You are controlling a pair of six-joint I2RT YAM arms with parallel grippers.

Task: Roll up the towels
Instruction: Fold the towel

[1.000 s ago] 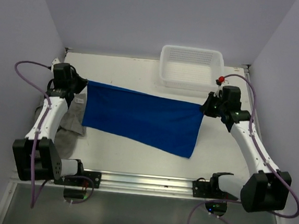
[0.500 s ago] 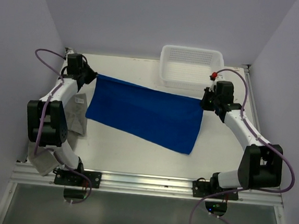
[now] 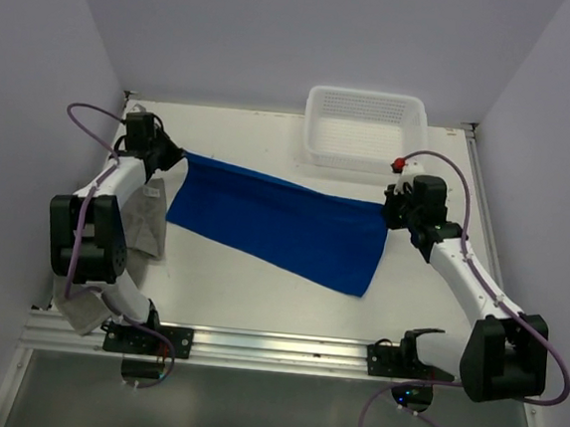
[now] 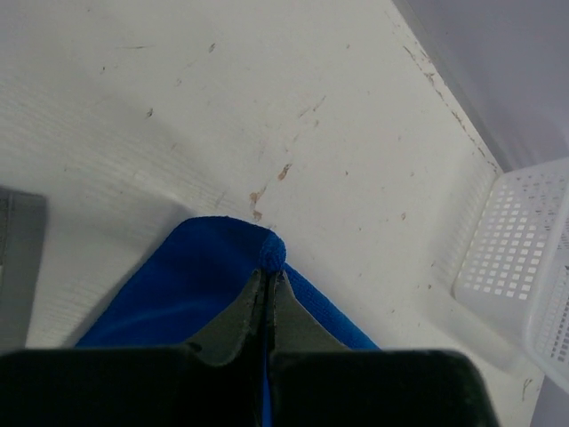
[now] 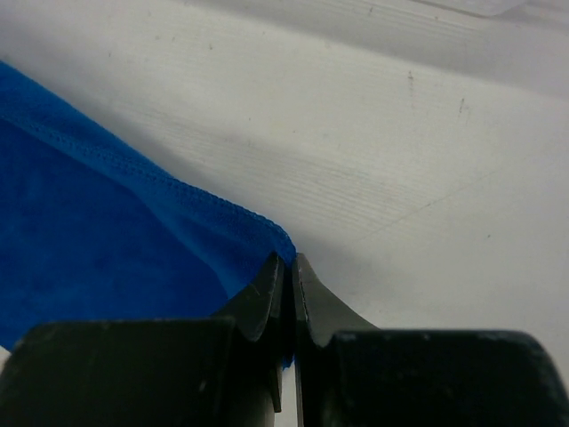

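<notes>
The royal blue towel point(image 3: 279, 223) is stretched across the table's middle between both arms. My left gripper point(image 3: 182, 157) is shut on its far left corner point(image 4: 271, 252), which bulges just past the fingertips. On the other side, my right gripper point(image 3: 389, 209) is shut on the far right corner point(image 5: 283, 245), with the stitched hem running off to the left. The grey towel point(image 3: 144, 223) lies crumpled at the table's left side beneath the left arm; a strip of the grey towel point(image 4: 18, 258) shows at the left edge of the left wrist view.
A white perforated basket point(image 3: 364, 131) stands at the back right, and that basket point(image 4: 524, 267) also fills the right of the left wrist view. Walls close in the table on three sides. A metal rail point(image 3: 273, 347) runs along the near edge.
Both grippers have lowered the towel's top edge. The left arm shifted a little; the towel now lies flatter.
</notes>
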